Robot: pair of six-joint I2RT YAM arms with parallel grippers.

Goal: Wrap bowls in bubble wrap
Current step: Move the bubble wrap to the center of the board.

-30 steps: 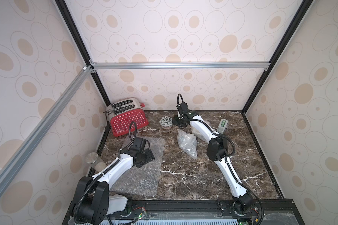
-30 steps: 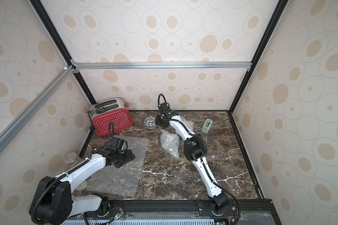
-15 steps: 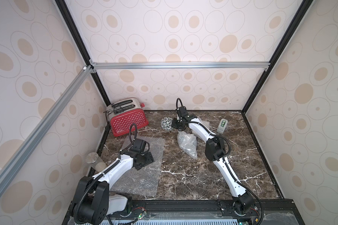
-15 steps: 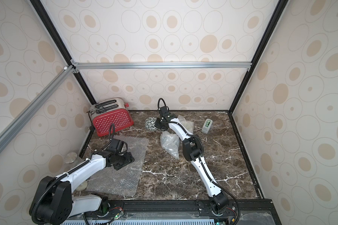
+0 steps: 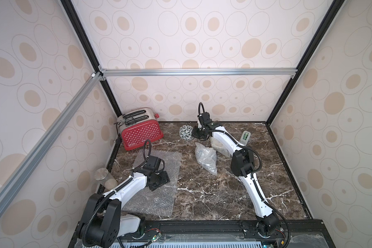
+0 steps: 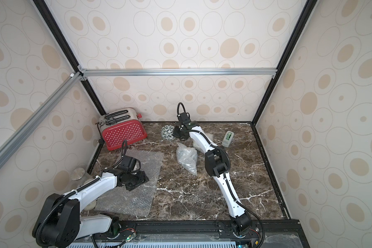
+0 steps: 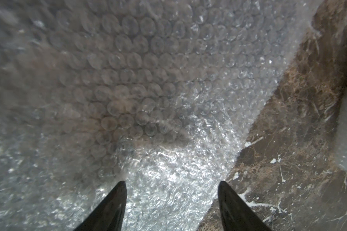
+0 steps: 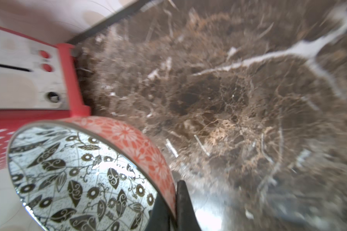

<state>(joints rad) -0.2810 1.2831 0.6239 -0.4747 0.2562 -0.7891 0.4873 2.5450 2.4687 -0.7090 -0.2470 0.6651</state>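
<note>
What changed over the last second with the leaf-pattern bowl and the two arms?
The right gripper shut on the rim of the bowl and tipped it up from lying flat, so its inside now faces the top camera. The left gripper stays open over the flat bubble wrap. The wrapped bundle and toaster have not moved.

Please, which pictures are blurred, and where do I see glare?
Right wrist view: the marble table is smeared by motion blur; the leaf-pattern bowl is sharp, with a small glare spot inside. Left wrist view: the bubble wrap is hazy in its shaded part and glares brightly near the left tool. Both top views: sharp, evenly lit.
</note>
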